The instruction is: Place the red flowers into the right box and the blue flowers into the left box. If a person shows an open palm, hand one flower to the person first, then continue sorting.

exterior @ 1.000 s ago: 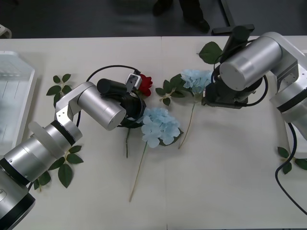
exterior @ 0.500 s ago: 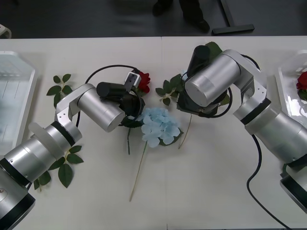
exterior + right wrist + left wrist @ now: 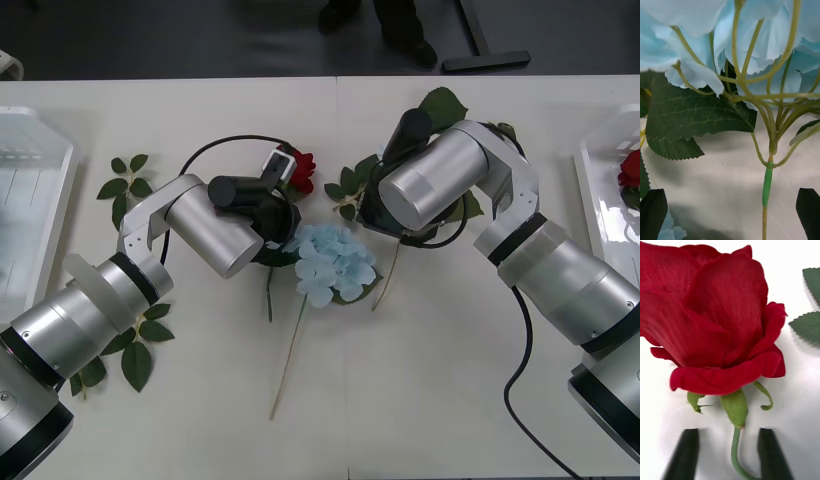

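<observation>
Red fabric rose (image 3: 715,326) lying on the white table (image 3: 450,400) near its middle, with the left gripper (image 3: 729,453) hovering right at it: black fingers (image 3: 683,452) standing apart on either side of the thin green stem (image 3: 735,450), not touching it. In the front view, same rose (image 3: 301,169) peeking out past the left arm's silver wrist.

Pale blue hydrangea with a long tan stem (image 3: 333,262) lying just beside the rose, toward the near edge. Second pale blue hydrangea (image 3: 752,41) lying close before the right wrist camera, its green stalks and a dark serrated leaf (image 3: 696,120) spreading over the table. Right gripper (image 3: 372,205) reaching down over that flower, hidden under the silver arm; its wrist camera shows its fingers standing wide apart.

White tray-like right box (image 3: 600,215) sitting at the table's right edge, already holding another red flower (image 3: 630,168). White left box (image 3: 35,200) resting at the left edge. Loose green leaves (image 3: 140,345) lying scattered beside the left arm.
</observation>
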`<state>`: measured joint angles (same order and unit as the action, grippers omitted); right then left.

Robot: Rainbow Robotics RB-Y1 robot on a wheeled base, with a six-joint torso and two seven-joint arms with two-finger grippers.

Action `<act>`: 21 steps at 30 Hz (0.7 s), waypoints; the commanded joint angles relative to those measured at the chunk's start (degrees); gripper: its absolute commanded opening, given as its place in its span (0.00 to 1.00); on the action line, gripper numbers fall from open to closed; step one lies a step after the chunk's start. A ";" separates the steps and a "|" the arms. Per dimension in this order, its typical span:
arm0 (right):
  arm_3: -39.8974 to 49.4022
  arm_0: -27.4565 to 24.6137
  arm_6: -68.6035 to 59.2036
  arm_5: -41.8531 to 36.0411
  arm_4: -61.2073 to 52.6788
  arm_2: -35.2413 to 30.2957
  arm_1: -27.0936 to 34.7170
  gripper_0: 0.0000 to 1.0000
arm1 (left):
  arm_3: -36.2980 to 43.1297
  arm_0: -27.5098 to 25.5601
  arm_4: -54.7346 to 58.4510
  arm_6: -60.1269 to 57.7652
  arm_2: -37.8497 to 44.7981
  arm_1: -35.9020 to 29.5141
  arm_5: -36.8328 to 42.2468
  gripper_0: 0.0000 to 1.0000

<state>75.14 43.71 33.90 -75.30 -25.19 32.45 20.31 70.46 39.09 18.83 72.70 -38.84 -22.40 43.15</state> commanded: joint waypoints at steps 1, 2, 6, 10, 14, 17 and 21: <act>-1.84 2.34 -3.31 2.62 0.76 0.15 -2.20 1.00 | -1.11 1.08 -0.11 0.16 -1.50 -1.42 -0.17 0.02; -2.19 2.26 -3.31 3.14 0.94 0.15 -2.29 1.00 | -1.11 1.08 0.06 0.25 -1.50 -1.50 -0.17 0.00; -2.72 2.26 -3.05 3.23 1.55 0.15 -2.29 0.80 | -1.20 1.08 0.76 0.25 -1.50 -1.59 0.09 0.00; -3.07 2.26 -3.22 3.23 1.29 0.15 -2.29 0.31 | -1.11 1.08 1.56 0.16 -1.59 -1.68 0.88 0.00; -3.07 2.26 -3.40 2.79 1.20 0.15 -1.94 0.00 | -0.24 1.17 2.43 0.07 -1.59 -2.47 1.67 0.00; -3.07 2.26 -3.31 2.62 0.94 0.15 -1.76 0.00 | 3.63 1.43 3.93 -0.37 -0.80 -3.97 4.75 0.00; -3.07 2.26 -3.05 2.09 0.41 0.07 -1.15 0.00 | 12.42 1.87 9.20 -0.37 2.01 -7.83 13.10 0.00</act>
<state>71.66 43.71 33.88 -72.72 -24.34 32.45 19.73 76.16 39.50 25.36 72.70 -38.82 -25.55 52.51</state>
